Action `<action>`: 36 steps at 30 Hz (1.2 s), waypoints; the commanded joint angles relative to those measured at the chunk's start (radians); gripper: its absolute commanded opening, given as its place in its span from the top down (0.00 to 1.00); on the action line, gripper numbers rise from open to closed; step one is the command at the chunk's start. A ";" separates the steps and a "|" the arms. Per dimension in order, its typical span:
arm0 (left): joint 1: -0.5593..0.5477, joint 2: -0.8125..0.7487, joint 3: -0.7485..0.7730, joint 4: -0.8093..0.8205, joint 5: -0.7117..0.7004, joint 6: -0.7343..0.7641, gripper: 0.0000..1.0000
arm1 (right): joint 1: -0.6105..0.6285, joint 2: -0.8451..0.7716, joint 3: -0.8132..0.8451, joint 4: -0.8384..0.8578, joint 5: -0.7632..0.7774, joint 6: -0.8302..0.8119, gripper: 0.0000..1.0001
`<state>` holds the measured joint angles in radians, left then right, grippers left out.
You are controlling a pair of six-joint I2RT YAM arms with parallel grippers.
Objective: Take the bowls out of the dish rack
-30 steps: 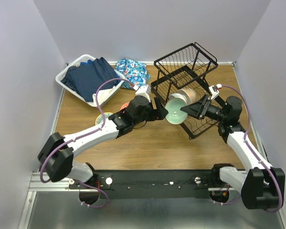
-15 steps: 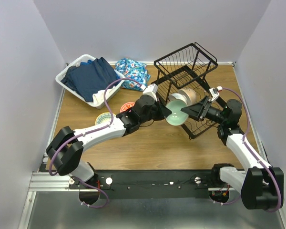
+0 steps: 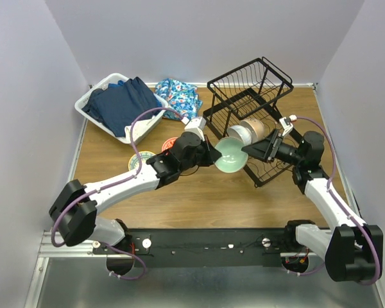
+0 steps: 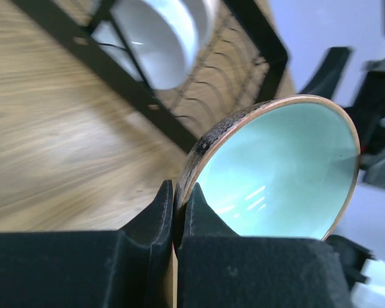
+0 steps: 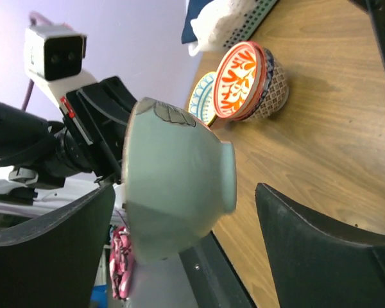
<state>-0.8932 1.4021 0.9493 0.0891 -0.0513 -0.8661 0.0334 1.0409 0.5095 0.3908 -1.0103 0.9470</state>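
Left wrist view: the left gripper (image 4: 178, 192) pinches the rim of the mint green bowl (image 4: 276, 173). The right gripper (image 5: 185, 191) gapes wide, holding nothing.

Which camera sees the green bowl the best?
Left wrist view: the mint bowl is big there, inside and rim clear, pinched by the left gripper. Right wrist shows only its outside; top view shows it small.
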 commanded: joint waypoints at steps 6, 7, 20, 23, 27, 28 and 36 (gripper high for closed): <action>0.028 -0.201 -0.040 -0.294 -0.183 0.220 1.00 | -0.006 0.028 0.248 -0.476 0.099 -0.424 0.00; 0.028 -0.207 -0.047 -0.320 -0.183 0.231 1.00 | -0.006 0.027 0.260 -0.504 0.146 -0.451 0.00; 0.028 -0.244 -0.236 -0.424 -0.088 0.190 1.00 | -0.007 0.042 0.296 -0.566 0.274 -0.559 0.00; 0.028 -0.200 -0.253 -0.371 -0.075 0.176 1.00 | -0.006 0.056 0.291 -0.560 0.285 -0.562 0.00; 0.028 -0.135 -0.265 -0.278 -0.061 0.156 1.00 | -0.006 0.061 0.282 -0.541 0.288 -0.551 0.00; 0.028 -0.121 -0.265 -0.266 -0.061 0.151 1.00 | -0.006 0.062 0.281 -0.540 0.288 -0.550 0.00; 0.030 -0.043 -0.245 -0.181 -0.053 0.145 1.00 | -0.006 0.056 0.261 -0.561 0.297 -0.571 0.00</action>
<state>-0.8650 1.3403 0.6785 -0.1986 -0.1196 -0.7029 0.0307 1.0996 0.7876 -0.1555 -0.7452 0.4080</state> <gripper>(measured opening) 0.074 0.998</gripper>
